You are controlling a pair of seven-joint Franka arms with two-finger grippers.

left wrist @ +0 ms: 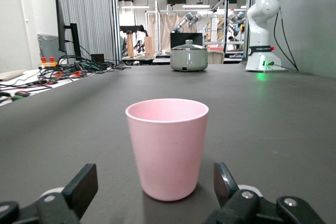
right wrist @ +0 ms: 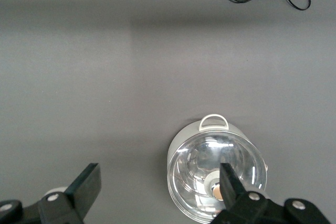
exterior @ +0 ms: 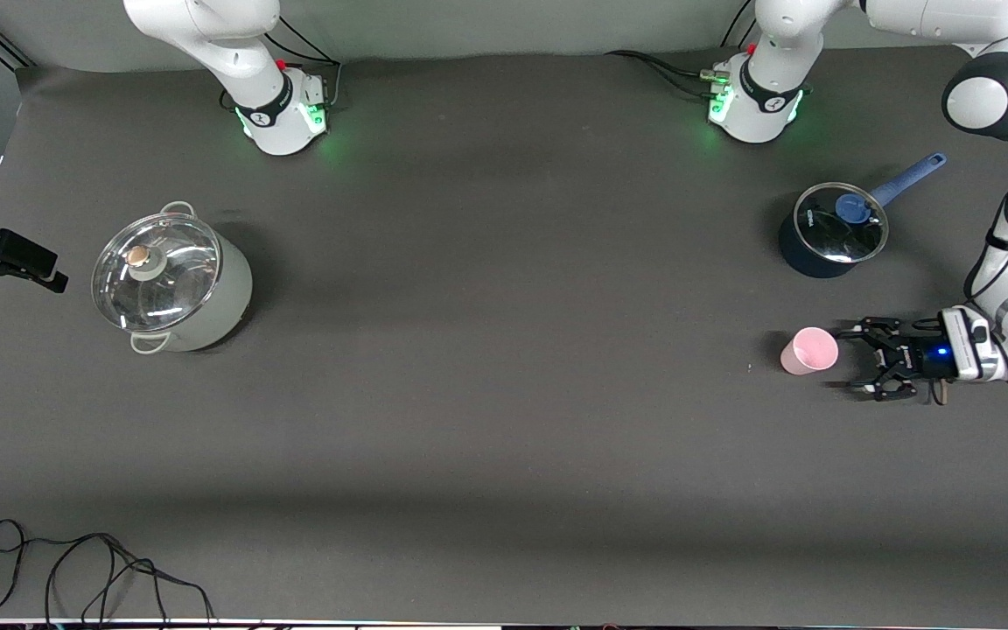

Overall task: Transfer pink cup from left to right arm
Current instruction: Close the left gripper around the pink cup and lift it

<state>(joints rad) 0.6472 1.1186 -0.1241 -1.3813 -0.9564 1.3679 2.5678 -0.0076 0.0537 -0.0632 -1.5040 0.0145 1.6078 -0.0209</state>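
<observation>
**Pink cup upright on the table, open left gripper just beside it**

Black loose cable (exterior: 75, 569) curls at the lower left of the front view, nearest the camera. Small light-pink plastic cup (exterior: 809, 351) stands upright on the dark grey table (exterior: 504, 420) at mid-right. Left gripper (exterior: 863, 359) sits low just beside it, fingers (left wrist: 81, 187) spread wide just short of the cup, not touching it. Above the cup in the frame stands a dark-blue saucepan with glass lid (exterior: 829, 232). Right gripper (exterior: 36, 267), at the left edge, hangs with jaws wide open and empty, waiting beside the grey lidded stockpot (exterior: 173, 278)
</observation>
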